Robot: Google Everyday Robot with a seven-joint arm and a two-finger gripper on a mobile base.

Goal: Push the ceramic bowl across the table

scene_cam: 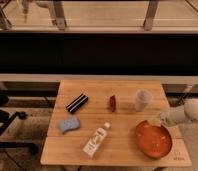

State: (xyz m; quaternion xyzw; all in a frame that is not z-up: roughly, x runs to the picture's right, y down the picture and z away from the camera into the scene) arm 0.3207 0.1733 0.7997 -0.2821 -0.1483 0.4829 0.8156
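White rounded arm (190, 111), gripper (157, 121) at bowl (153, 140)

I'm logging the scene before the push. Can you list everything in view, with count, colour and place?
table: one, light wood, centre
ceramic bowl: one, orange, table's front right
cup: one, whitish, back right
small object: one, reddish brown, middle
striped object: one, black with pale stripes, back left
sponge: one, blue, front left
bottle: one, white, lying front centre
office chair: one, black, floor at left
arm: one, white, reaching in from right
gripper: one, pale, by the bowl's back rim
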